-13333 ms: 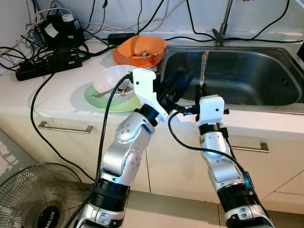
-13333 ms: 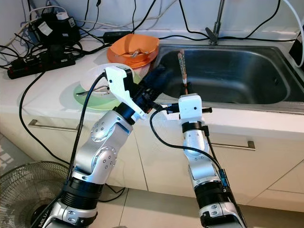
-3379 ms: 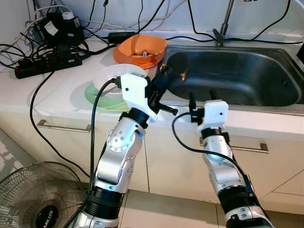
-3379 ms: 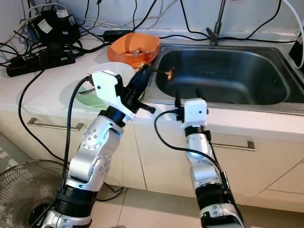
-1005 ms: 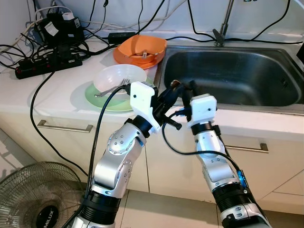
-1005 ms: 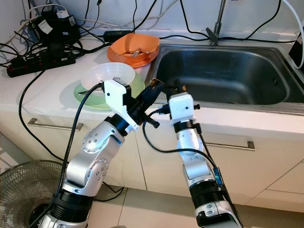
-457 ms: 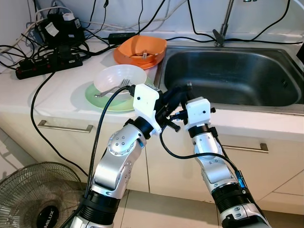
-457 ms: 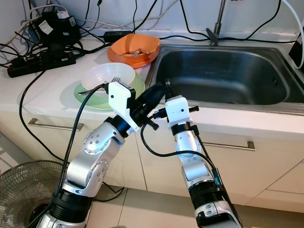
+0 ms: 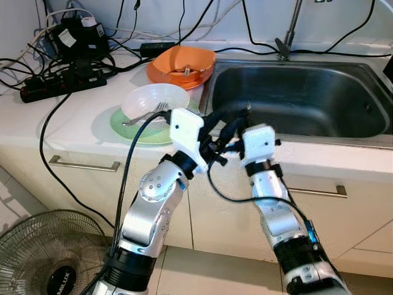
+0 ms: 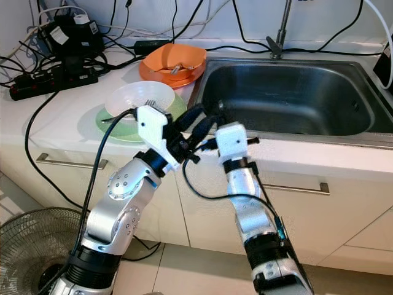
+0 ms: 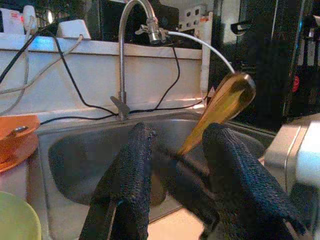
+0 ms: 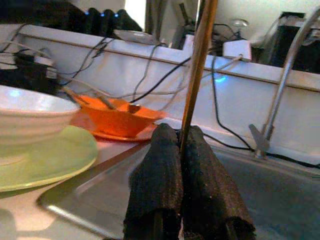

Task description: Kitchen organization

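Amber wood shows in the right wrist view: a thin spoon [image 12: 199, 65] upright, its handle pinched between the right gripper [image 12: 180, 150] jaws. In the left wrist view, over the sink [image 11: 90, 150], the left gripper [image 11: 175, 165] jaws gape around the handle. It looks light, stiff and slippery; grip mid-handle.

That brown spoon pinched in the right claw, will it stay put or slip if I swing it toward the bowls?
The spoon looks rigid and probably light. Its glossy, thin handle is pinched low by the right claw, so it may pivot or slide. The left claw stands open around it, offering no support.
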You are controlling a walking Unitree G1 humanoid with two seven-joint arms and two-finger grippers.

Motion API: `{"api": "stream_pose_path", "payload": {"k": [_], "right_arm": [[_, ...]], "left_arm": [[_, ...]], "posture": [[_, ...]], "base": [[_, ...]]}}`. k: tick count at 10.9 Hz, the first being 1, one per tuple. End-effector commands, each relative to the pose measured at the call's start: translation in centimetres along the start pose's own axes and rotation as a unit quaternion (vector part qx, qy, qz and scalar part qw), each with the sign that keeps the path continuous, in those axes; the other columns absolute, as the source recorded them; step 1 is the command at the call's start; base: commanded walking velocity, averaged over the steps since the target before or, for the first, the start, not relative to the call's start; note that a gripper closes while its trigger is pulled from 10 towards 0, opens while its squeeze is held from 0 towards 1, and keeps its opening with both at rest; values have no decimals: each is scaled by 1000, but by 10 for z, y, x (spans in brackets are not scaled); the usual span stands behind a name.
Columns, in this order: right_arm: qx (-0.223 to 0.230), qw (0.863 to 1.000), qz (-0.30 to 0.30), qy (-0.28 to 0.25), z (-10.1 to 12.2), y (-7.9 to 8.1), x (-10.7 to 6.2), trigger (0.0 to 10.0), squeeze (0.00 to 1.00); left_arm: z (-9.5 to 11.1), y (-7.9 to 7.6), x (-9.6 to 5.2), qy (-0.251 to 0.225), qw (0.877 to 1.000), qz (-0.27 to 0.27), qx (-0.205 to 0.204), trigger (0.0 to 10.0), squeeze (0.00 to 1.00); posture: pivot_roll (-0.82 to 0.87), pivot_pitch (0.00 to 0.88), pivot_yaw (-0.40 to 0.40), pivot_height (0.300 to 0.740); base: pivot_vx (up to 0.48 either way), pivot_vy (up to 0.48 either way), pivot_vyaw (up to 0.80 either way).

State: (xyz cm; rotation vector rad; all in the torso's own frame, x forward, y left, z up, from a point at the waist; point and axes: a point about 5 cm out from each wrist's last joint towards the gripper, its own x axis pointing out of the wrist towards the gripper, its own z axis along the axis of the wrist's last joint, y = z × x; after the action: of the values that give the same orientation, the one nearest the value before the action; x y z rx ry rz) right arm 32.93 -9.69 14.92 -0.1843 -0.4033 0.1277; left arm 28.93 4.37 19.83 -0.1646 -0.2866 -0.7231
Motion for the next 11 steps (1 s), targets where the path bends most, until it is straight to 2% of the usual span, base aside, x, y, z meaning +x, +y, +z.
{"api": "stream_pose_path", "payload": {"k": [1, 3, 4, 5, 7, 8, 9, 11], "right_arm": [[7, 1000, -20, 1, 2, -5, 6, 0, 0], [-6, 999, -49, -3, 4, -23, 15, 0, 0], [-9, 998, -65, -1, 5, -31, 19, 10000, 0], [-15, 997, -73, 3, 4, -38, 22, 10000, 0], [-19, 997, -75, 8, 1, -40, 21, 10000, 0], [-23, 997, -79, 14, -1, -41, 21, 10000, 0], [-25, 996, -87, 16, -1, -47, 24, 10000, 0], [-41, 995, -94, 17, 0, -59, 32, 10000, 0]], "left_arm": [[-2, 2, -2, 3, 1000, 8, -8, 10000, 0], [-1, 6, -5, 1, 1000, 21, -13, 10000, 0], [0, 12, -6, -6, 999, 43, -18, 10000, 0], [2, 21, -6, -18, 996, 78, -28, 10000, 0], [7, 37, -8, -40, 988, 140, -47, 10000, 0], [4, 39, -10, -25, 989, 140, -34, 10000, 0], [-10, 35, -13, 19, 993, 117, 0, 10000, 0], [-24, 25, -15, 55, 995, 89, 5, 10000, 0]], "posture": [[75, 0, 88, 740], [74, 0, 89, 740], [72, 0, 90, 740], [73, 0, 88, 740], [73, 0, 87, 740], [76, 0, 88, 740], [74, 0, 90, 740], [76, 0, 85, 740]], "base": [[0, 0, 0], [0, 0, 0], [0, 0, 0], [0, 0, 0], [0, 0, 0], [0, 0, 0], [0, 0, 0], [0, 0, 0]]}}
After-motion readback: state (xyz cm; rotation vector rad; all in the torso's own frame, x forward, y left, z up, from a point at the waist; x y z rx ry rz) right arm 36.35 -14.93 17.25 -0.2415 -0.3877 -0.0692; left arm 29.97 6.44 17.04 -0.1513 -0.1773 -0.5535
